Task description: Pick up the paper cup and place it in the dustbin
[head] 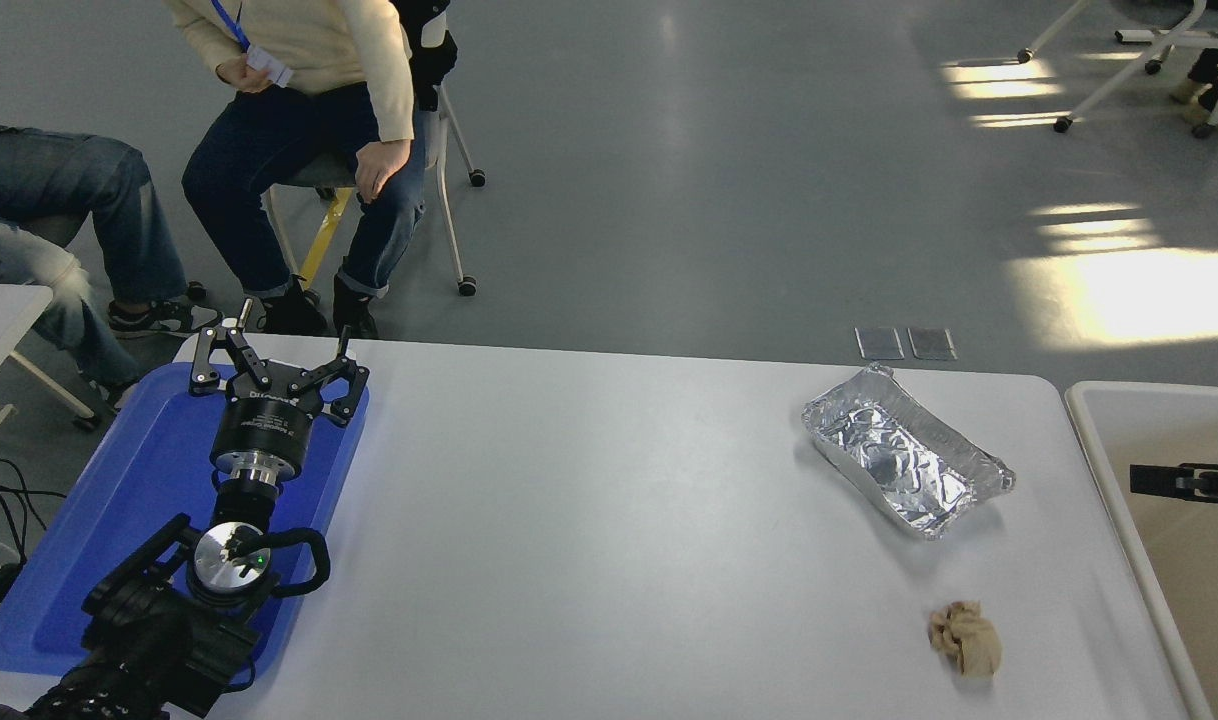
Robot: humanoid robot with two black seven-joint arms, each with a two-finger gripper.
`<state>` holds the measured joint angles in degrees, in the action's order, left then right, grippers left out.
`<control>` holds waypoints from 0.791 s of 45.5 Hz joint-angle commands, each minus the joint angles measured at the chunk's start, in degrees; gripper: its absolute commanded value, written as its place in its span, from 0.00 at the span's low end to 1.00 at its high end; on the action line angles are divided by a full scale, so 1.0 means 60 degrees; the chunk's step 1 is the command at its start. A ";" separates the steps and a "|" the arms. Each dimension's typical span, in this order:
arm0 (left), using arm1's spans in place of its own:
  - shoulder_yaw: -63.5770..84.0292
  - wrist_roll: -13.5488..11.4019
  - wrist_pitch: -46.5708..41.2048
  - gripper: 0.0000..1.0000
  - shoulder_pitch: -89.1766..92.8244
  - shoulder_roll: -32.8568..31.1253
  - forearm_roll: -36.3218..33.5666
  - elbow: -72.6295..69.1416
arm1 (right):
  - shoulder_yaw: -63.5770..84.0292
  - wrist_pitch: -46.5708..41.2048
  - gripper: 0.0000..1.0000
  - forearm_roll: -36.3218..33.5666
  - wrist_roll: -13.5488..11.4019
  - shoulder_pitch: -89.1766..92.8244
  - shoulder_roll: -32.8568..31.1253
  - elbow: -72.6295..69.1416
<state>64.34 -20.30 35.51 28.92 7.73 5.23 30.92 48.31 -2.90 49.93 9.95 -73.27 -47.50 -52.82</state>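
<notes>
Grey floor (729,170) with sunlit patches (1139,290) at right, and what look like wheeled chairs (439,130).

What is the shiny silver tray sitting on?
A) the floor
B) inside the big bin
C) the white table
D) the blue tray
C: the silver foil tray rests on the white table, near its far right corner, away from the blue tray and outside the dustbin.

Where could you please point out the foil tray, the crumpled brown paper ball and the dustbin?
foil tray (904,462), head view, its crinkled inside.
crumpled brown paper ball (965,638), head view, its middle.
dustbin (1091,418), head view, its white rim at the near-left corner.
</notes>
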 commanded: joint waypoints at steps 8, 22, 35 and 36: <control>-0.0015 0.0030 0.0014 1.00 0.0014 0.0000 -0.0007 0.0003 | 0.3578 -0.0381 1.00 0.0014 0.0011 -0.4296 0.0269 -0.3821; -0.0015 0.0044 0.0014 1.00 0.0014 0.0000 -0.0007 0.0003 | 0.5337 -0.0337 1.00 -0.0162 0.0025 -0.6860 0.1616 -0.6371; -0.0015 0.0044 0.0014 1.00 0.0014 0.0000 -0.0007 0.0003 | 0.5382 -0.1142 1.00 -0.1113 0.0040 -0.8398 0.2949 -0.7426; -0.0015 0.0044 0.0014 1.00 0.0014 0.0000 -0.0007 0.0003 | 0.5338 -0.1244 1.00 -0.1288 0.0040 -0.8501 0.3066 -0.7471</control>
<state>64.25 -20.06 35.61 29.01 7.73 5.19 30.94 78.91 -6.39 47.39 10.10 -115.59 -35.57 -91.29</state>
